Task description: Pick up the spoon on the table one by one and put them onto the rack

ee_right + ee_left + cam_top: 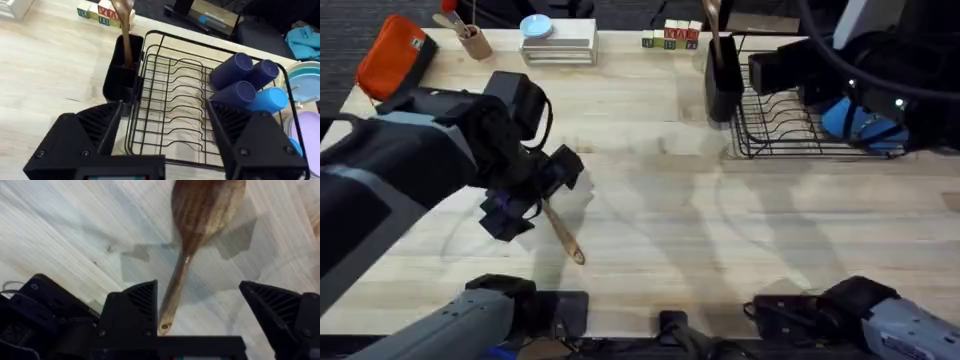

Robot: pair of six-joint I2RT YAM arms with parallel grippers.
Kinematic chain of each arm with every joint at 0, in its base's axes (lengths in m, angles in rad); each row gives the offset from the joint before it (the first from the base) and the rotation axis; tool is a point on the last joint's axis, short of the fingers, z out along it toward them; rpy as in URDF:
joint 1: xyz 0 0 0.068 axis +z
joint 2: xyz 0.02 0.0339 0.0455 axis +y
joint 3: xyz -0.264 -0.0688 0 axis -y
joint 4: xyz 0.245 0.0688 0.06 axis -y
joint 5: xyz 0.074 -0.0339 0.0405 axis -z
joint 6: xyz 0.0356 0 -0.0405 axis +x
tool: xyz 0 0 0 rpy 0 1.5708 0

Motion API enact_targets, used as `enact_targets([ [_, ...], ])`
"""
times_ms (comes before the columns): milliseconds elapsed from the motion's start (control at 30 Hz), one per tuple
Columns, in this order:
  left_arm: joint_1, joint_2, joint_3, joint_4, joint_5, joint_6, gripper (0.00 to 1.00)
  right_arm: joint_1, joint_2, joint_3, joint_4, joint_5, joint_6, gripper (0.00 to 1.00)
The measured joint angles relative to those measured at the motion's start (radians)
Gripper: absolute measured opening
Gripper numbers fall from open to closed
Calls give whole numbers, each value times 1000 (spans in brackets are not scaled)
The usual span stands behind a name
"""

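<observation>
Counter, pale wood: the middle and the near right are lying open between the arms and the rack.

Left gripper: hanging over the left half of the counter, jaws standing wide, straddling the handle of a wooden spoon. In the left wrist view the spoon is lying flat on the counter, handle end between the black fingers, touching neither pad clearly.

Right gripper: jaws standing wide, holding nothing, facing the rack from the near side.

Rack, black wire: sitting at the far right of the counter, close to the far edge. Its tall black utensil holder is standing at the left end and is carrying a second wooden spoon, upright, bowl end up. Dark blue cups and one light blue cup are lying at the rack's right end.

Far left edge: small brown cup of utensils, orange pouch.
</observation>
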Motion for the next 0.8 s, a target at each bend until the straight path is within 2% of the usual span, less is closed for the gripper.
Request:
enact_targets([
  [367, 0, 162, 0, 43, -13, 0, 993, 0, 29, 0, 0, 0, 0, 993],
  [667, 0, 225, 29, 44, -6, 0, 990, 0, 32, 0, 1, 0, 0, 993],
  [700, 0, 239, 35, 54, 7, 0, 870, 0, 32, 0, 1, 0, 0, 993],
  [800, 0, 249, 40, 69, 24, -1, 707, 0, 33, 0, 1, 0, 0, 993],
])
